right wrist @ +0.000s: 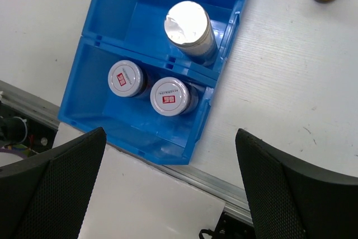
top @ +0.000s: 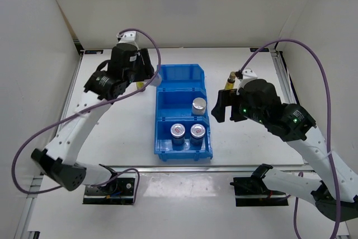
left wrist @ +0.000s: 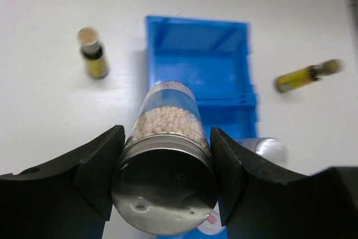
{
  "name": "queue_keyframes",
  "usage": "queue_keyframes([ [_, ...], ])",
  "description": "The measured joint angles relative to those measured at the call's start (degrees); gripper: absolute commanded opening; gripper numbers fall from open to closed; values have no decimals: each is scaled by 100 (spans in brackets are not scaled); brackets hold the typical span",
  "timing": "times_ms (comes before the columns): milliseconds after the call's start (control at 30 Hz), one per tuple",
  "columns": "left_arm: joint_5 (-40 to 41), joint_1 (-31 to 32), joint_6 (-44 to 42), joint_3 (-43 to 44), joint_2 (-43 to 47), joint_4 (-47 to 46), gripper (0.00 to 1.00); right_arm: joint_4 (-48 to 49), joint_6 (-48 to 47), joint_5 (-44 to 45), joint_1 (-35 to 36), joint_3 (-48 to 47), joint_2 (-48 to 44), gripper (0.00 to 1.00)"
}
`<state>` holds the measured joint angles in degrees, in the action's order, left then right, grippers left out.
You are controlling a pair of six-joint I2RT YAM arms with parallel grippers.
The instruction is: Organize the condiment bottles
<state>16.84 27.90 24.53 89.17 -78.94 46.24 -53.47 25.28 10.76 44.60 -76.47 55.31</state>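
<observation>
Left wrist view: left gripper [left wrist: 166, 155] clamps white-blue cylinder [left wrist: 168, 118]; best set upright beside twin [left wrist: 267, 150], lower right of frame. Right gripper [right wrist: 168, 160] spread, empty.

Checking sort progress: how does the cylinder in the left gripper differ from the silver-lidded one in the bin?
The held cylinder is clamped between the fingers of the left gripper, not in the blue bin; the binned cylinder stands free in the middle compartment. The held cylinder shows its side, with white pellets inside; the binned cylinder shows mostly its lid from above. Both have silver lids.
</observation>
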Motion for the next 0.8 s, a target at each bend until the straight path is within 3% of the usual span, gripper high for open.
queue_keyframes([
  [200, -249, 490, 105, 142, 249, -195, 34, -57, 111, 33, 0, 103, 4, 100],
  [500, -549, 1054, 297, -664, -1401, -313, 39, -168, 151, 127, 0, 131, -22, 100],
  [667, -553, 1137, 330, -675, -1729, -426, 55, -260, 192, 186, 0, 131, -37, 100],
  [700, -544, 1154, 337, -675, -1759, -461, 65, -264, 210, 195, 0, 131, -39, 100],
  [800, -455, 1180, 339, -656, -1895, -529, 72, -264, 269, 223, 0, 131, -33, 100],
])
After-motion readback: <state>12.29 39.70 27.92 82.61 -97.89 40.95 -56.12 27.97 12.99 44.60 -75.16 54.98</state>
